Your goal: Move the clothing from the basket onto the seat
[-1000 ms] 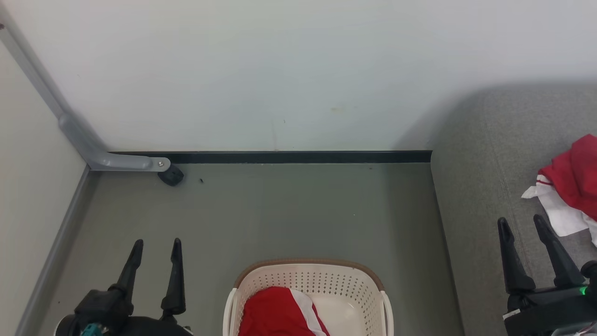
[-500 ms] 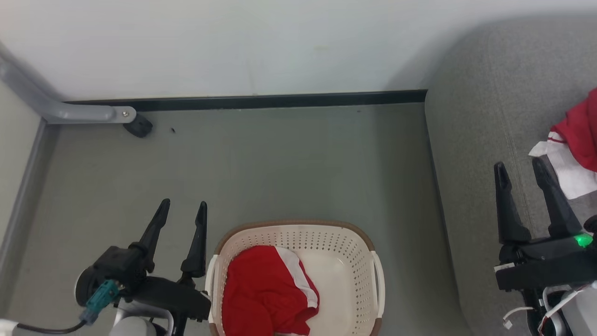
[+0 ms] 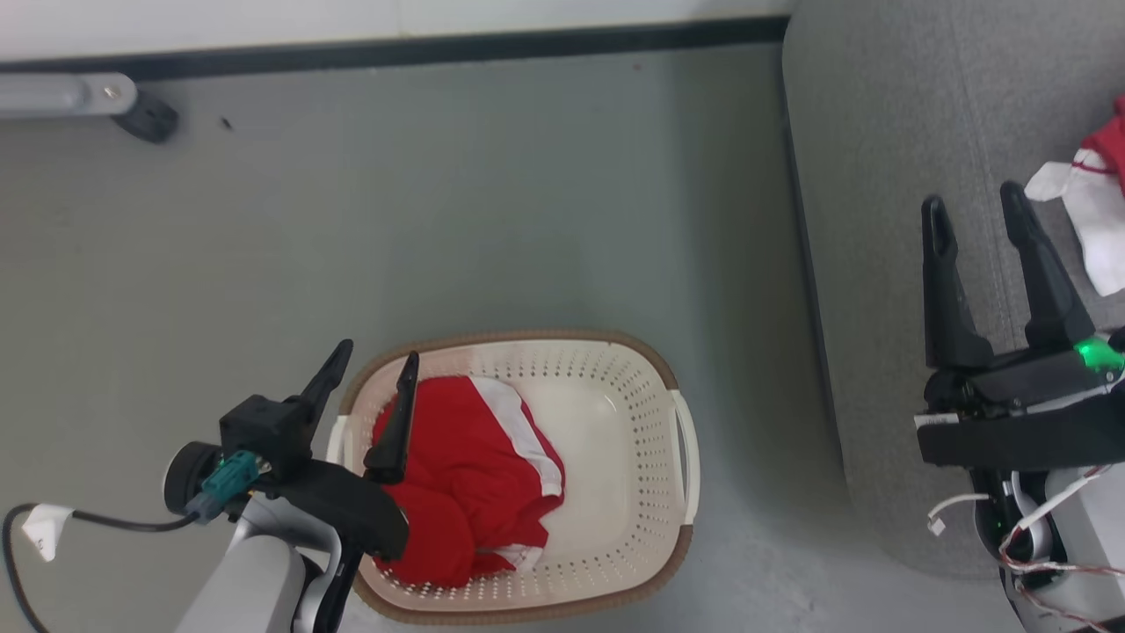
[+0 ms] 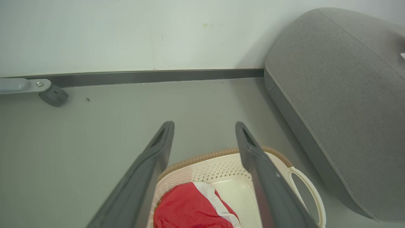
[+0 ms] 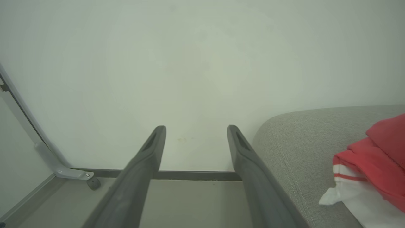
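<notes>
- The floor [image 3: 492, 193], grey-green and the widest surface here, runs up to a pale wall [image 5: 202, 63] with a dark skirting strip [image 3: 395, 51] at its foot.
- The seat [image 3: 879, 176] is a grey upholstered cushion with a rounded corner and a stitched seam. It takes up the robot's right side and stands near the basket, with a strip of floor between them.
- The basket [image 3: 571, 369] sits on the floor in front of the robot. It is cream and perforated, with a brown woven-look rim and a white handle facing the seat.
- A red-and-white garment [image 3: 457, 475] lies bunched in the basket's left half, and the cream bottom shows in the right half.
- A second garment [image 3: 1094, 202], red over white, lies on the seat at the right edge of the head view, partly cut off.
- The right gripper [image 3: 972, 195] is above the seat with its fingers spread and nothing between them — just beside the second garment's white cloth, not touching it.
- The left gripper [image 3: 378, 352] is spread wide and empty. One finger crosses the red cloth and the other lies outside the left rim (its height above the cloth cannot be told).
- A small black caster [image 3: 145, 117] sits by the skirting under a grey metal bracket [image 3: 61, 95].
</notes>
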Available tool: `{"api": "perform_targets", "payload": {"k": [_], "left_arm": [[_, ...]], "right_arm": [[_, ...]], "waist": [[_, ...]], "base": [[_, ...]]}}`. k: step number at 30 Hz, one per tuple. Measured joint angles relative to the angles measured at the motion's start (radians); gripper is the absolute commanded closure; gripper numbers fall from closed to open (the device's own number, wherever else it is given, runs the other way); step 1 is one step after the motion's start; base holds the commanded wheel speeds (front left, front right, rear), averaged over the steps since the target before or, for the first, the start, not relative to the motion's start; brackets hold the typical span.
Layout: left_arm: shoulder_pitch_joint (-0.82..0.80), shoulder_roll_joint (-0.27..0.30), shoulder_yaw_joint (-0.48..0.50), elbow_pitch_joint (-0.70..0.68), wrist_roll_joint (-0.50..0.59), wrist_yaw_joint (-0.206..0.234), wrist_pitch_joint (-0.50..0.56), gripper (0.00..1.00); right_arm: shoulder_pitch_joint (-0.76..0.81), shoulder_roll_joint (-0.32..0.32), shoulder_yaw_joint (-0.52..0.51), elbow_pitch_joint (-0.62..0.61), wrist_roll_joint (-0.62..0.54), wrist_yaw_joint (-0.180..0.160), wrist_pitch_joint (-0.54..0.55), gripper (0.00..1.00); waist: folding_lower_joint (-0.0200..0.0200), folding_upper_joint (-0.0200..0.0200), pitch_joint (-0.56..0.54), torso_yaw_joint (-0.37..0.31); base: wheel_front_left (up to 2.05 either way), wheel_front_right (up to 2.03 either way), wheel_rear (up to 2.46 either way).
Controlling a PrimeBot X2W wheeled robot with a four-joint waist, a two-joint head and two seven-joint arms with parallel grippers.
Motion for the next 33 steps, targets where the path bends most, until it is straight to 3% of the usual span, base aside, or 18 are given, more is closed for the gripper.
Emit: {"api": "perform_targets", "payload": {"k": [16, 33], "left_arm": [[-0.157, -0.011, -0.070, 0.186, 0.041, -0.043, 0.069, 0.00], [-0.274, -0.009, -0.130, 0.351, 0.084, -0.053, 0.126, 0.00]], "right_arm": [[-0.160, 0.038, -0.003, -0.030, -0.048, 0.039, -0.003, 0.00], [-0.267, 0.113, 0.016, -0.047, -0.075, 0.069, -0.003, 0.00]], "waist": [[-0.0001, 0.0001, 0.219, -0.068], [-0.0002, 0.0000, 0.390, -0.148]], "base": [[0.00, 0.00, 0.00], [0.00, 0.00, 0.00]]}}
